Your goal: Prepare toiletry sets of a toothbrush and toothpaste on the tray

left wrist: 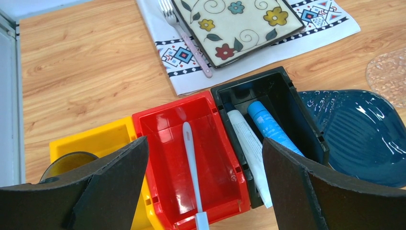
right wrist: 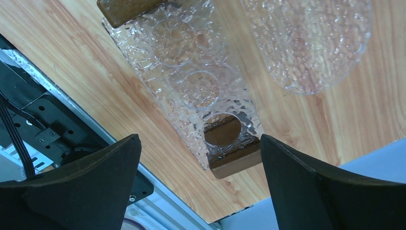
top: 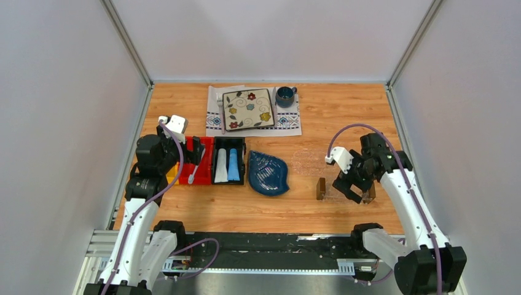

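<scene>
The pale toothbrush (top: 195, 169) lies lengthwise in the red bin (top: 203, 161); it also shows in the left wrist view (left wrist: 190, 163). A white-grey toothpaste tube (top: 220, 166) and a light blue tube (top: 233, 165) lie side by side in the black bin (top: 228, 161), also seen by the left wrist as white (left wrist: 246, 148) and blue (left wrist: 270, 127). My left gripper (top: 196, 149) is open and empty above the red bin (left wrist: 205, 143). The clear tray (top: 343, 184) with brown end blocks (right wrist: 234, 163) sits at the right front. My right gripper (top: 354, 187) is open and empty just above it (right wrist: 200, 139).
A dark blue leaf dish (top: 268, 173) lies between the bins and the tray. A clear oval dish (top: 307, 161) lies behind the tray. A yellow bin (left wrist: 91, 143) is left of the red one. A flowered plate (top: 247, 109), fork (left wrist: 184, 36) and mug (top: 285, 95) sit on a placemat at the back.
</scene>
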Robot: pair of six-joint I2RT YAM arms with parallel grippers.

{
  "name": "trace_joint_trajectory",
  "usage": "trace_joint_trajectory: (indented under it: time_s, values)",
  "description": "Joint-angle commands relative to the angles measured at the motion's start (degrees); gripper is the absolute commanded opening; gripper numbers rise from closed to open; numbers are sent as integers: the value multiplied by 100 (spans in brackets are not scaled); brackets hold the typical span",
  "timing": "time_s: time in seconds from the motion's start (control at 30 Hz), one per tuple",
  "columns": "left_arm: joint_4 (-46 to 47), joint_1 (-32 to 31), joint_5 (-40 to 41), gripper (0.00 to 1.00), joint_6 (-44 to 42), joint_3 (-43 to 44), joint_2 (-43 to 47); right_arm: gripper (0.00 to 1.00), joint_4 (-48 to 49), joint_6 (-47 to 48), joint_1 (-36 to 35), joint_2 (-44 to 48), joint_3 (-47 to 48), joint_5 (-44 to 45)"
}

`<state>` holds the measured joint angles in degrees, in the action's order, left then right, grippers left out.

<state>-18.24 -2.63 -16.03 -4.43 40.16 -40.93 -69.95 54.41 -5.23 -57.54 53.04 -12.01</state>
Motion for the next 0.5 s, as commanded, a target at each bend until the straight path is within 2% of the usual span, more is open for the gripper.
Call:
trace_joint_trajectory:
  time_s: [0.0,0.2,0.47]
  values:
    - [119,17,-67,95,-129,159,32,100,403,315,-118,6,-240,59]
    - [154,17,-14,95,-173,141,-47,100,614,1141,-162,102,-443,-152]
    - [128,17,-23,95,-216,176,-82,100,720,1590,-250,-389,-400,-179]
